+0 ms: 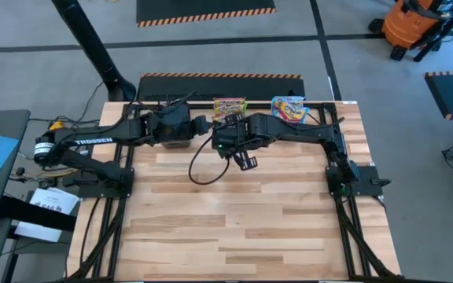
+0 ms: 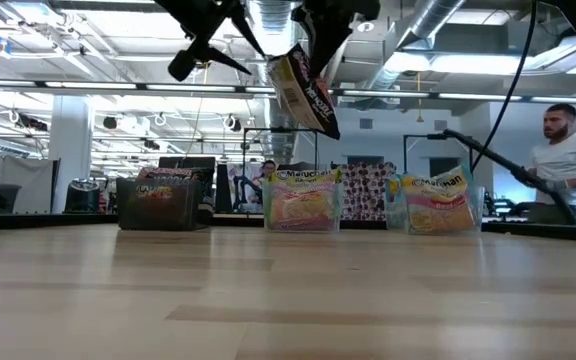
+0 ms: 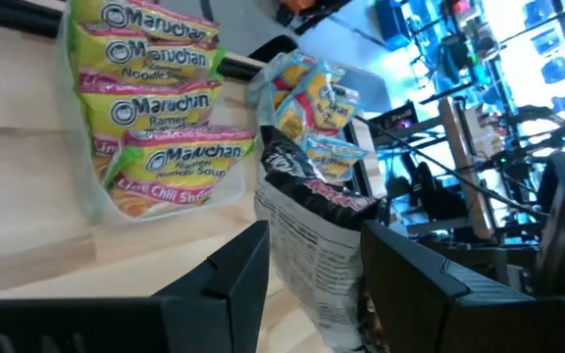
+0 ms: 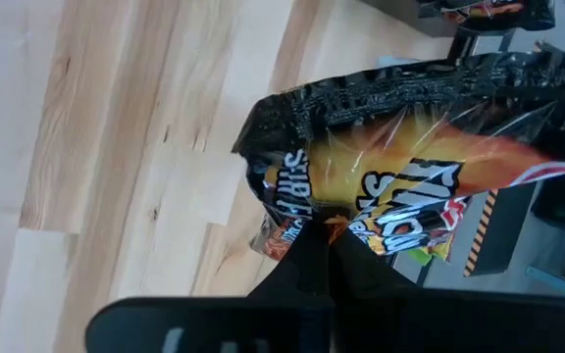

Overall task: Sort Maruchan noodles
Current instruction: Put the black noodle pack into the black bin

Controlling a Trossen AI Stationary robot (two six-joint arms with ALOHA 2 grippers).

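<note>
Right gripper [image 4: 327,257] clenched on dark crinkly plastic noodle packet [image 4: 410,167], lifted off table.
Left gripper [image 3: 312,284] part open at packet's upper end, probably not gripping.

A dark noodle packet [image 2: 306,92] is held aloft, tilted, above the counter [image 2: 288,290]; three filled tubs [image 2: 303,200] are lined up behind.

**Colours and patterns at the bench**

Held packet [image 4: 400,186]: black wrapper with an orange-yellow flame burst and white lettering; its back [image 3: 312,255] is white with dense black print. Middle tub packets [image 3: 155,108]: yellow-green with pink bands. Far tub packets [image 3: 312,103]: light blue and yellow. Left tub packets [image 2: 158,190]: dark brown. Bench [image 1: 242,228]: pale wood in butcher-block strips. Both end effectors: black.
</note>
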